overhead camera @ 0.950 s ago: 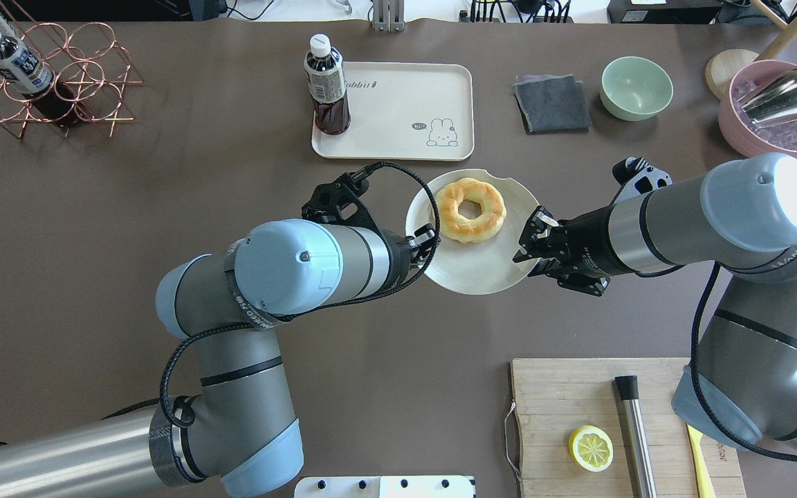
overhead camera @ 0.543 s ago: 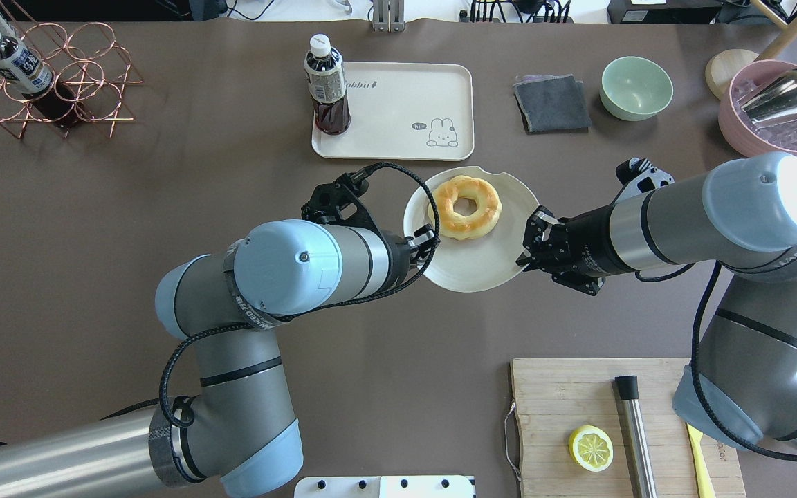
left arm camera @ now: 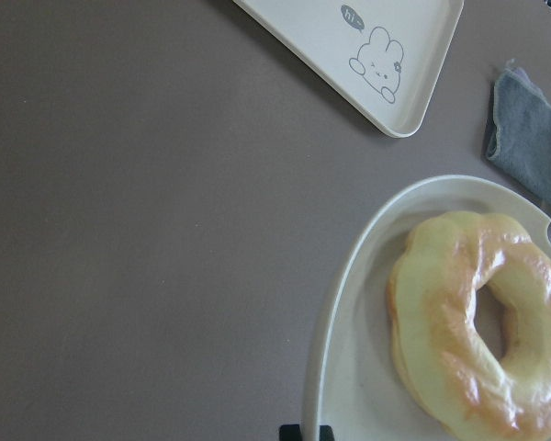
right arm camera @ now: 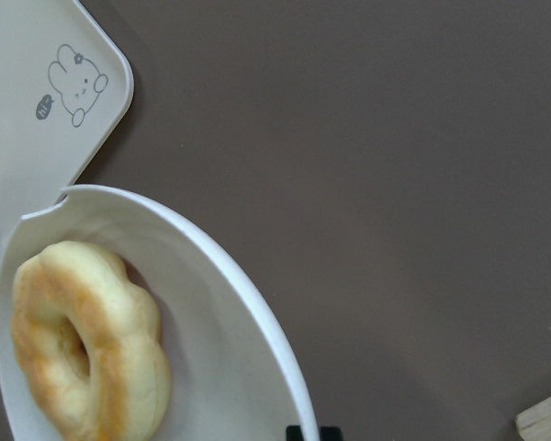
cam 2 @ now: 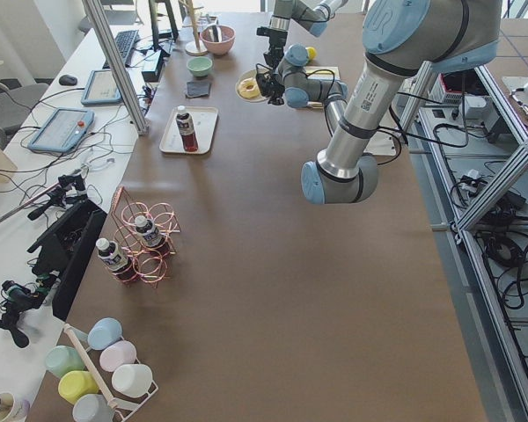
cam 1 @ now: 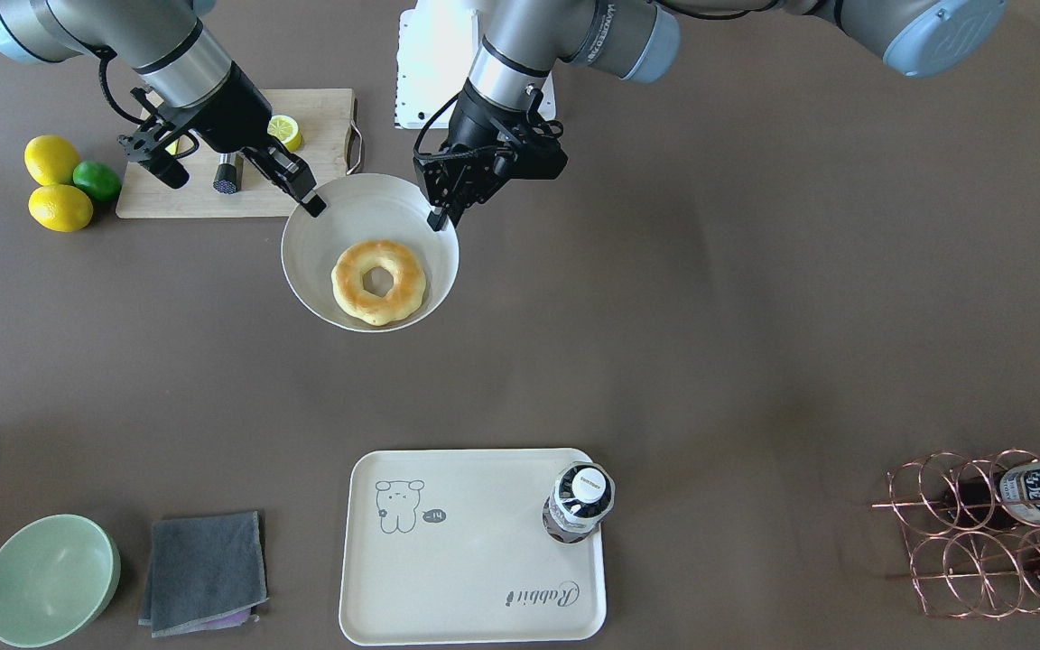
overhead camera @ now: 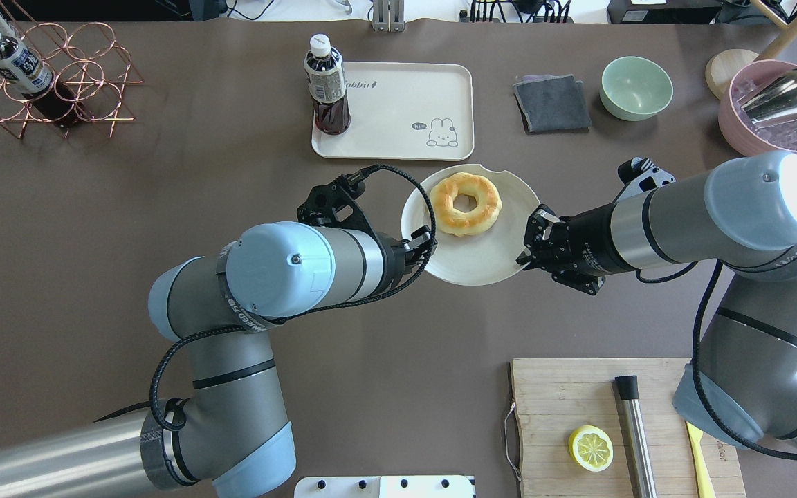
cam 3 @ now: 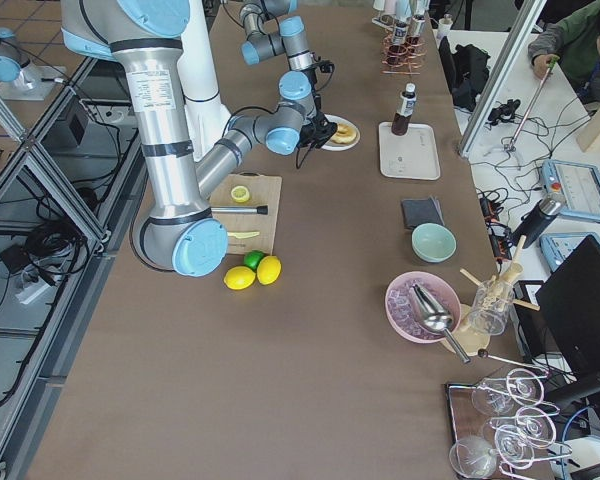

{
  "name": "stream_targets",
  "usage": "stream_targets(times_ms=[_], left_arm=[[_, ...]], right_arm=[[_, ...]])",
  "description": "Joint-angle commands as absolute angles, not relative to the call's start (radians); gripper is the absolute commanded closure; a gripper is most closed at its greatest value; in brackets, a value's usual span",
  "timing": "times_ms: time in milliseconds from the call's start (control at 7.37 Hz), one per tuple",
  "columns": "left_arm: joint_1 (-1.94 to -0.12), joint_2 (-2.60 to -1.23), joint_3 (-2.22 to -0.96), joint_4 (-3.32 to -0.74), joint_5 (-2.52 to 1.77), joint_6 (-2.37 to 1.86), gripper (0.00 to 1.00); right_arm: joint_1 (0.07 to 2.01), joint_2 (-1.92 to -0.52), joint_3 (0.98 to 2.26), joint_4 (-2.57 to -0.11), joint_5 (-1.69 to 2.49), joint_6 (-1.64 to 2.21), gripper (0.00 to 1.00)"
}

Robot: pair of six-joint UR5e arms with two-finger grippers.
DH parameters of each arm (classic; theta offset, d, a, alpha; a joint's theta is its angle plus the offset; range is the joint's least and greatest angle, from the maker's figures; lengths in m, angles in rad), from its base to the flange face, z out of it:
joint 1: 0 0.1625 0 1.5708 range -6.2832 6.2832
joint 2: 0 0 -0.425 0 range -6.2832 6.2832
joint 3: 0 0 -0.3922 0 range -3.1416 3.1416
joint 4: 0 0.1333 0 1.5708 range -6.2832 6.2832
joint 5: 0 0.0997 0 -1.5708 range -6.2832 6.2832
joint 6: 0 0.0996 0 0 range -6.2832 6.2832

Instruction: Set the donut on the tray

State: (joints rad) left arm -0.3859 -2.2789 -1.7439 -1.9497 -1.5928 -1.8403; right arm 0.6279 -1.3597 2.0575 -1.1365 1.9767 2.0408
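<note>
The golden-yellow ring donut [overhead camera: 465, 203] [cam 1: 378, 281] lies in a round white shallow bowl [overhead camera: 471, 261] [cam 1: 366, 203], on its far part near a notch in the rim. My left gripper [overhead camera: 426, 243] [cam 1: 437, 217] is shut on the bowl's left rim. My right gripper [overhead camera: 532, 242] [cam 1: 312, 203] is shut on its right rim. Together they hold the bowl between them, just short of the cream tray [overhead camera: 405, 111] [cam 1: 475, 560] with the cartoon drawing. Both wrist views show the donut [left arm camera: 482, 322] [right arm camera: 83, 340] and a corner of the tray [left arm camera: 386, 55] [right arm camera: 28, 138].
A dark drink bottle [overhead camera: 326, 86] stands on the tray's left end. A grey cloth [overhead camera: 552, 104] and a green bowl [overhead camera: 636, 88] lie right of the tray. A wire bottle rack [overhead camera: 46, 76] is far left. A cutting board [overhead camera: 557, 401] with a lemon half [overhead camera: 591, 448] is near right.
The bowl, held by both grippers, has moved slightly toward the tray. The donut is still near the bowl's far rim. The left arm's elbow has moved a little left.
</note>
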Motion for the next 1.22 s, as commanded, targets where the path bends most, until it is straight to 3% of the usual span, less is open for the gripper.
stream_targets(times_ms=[0, 543, 1086], left_arm=[[-0.394, -2.209, -1.839, -1.950, -1.606, -1.757, 0.02], [-0.621, -2.007, -1.986, -1.953, -1.983, -1.530, 0.02], [-0.776, -1.812, -1.980, -2.088, -2.188, -1.315, 0.02]], right_arm=[[0.627, -1.367, 2.051, -1.135, 1.973, 2.045, 1.00], [0.665, -1.332, 1.965, -1.131, 1.939, 2.089, 1.00], [0.756, -1.019, 1.569, -1.132, 1.895, 2.148, 1.00]])
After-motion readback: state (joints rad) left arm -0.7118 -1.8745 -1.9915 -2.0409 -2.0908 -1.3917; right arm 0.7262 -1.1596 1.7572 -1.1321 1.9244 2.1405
